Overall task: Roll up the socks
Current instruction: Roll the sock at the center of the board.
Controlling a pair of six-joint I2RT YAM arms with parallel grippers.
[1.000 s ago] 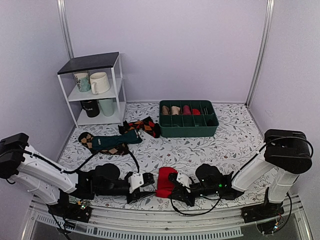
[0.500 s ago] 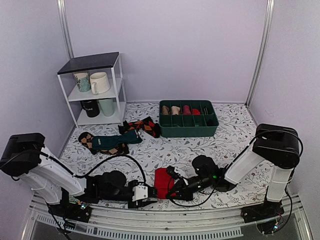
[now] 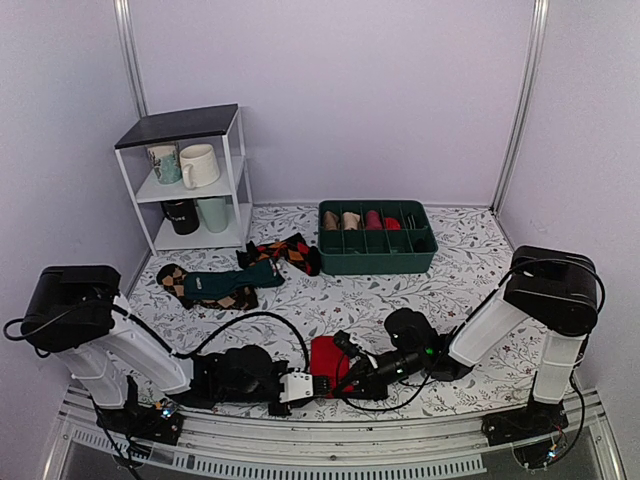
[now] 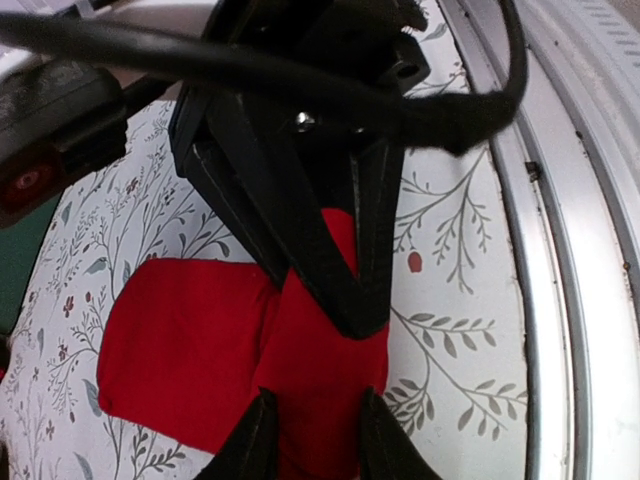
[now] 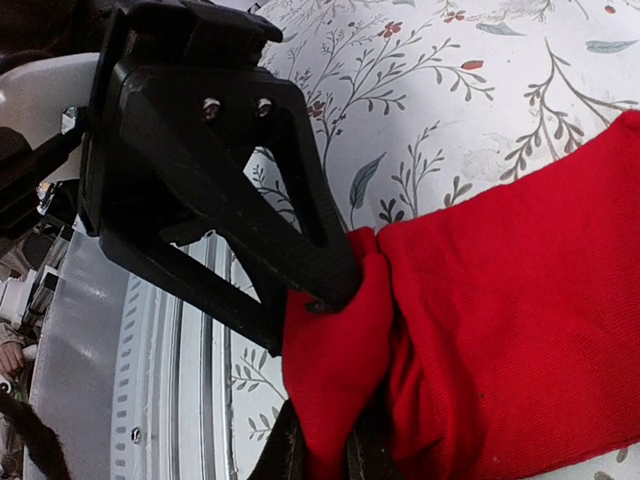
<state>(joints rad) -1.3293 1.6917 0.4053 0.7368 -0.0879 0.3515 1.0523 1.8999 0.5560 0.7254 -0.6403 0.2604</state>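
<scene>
Floral table (image 3: 470, 285), purple walls behind. Red socks (image 3: 326, 354) lie bunched near front edge, betw. both arms. We see left gripper (image 4: 312, 440) part open around red fold, right gripper (image 5: 325, 452) clamped tight on same bundle, opp. side. We judge: turn wrists slow, hold fabric taut, no pulling apart, else roll loosens.

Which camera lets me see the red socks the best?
The right wrist view: the red socks look biggest there, with the knit and bunched fold clear. In the left wrist view the right gripper covers part of them; the top view shows just a small red patch.
</scene>
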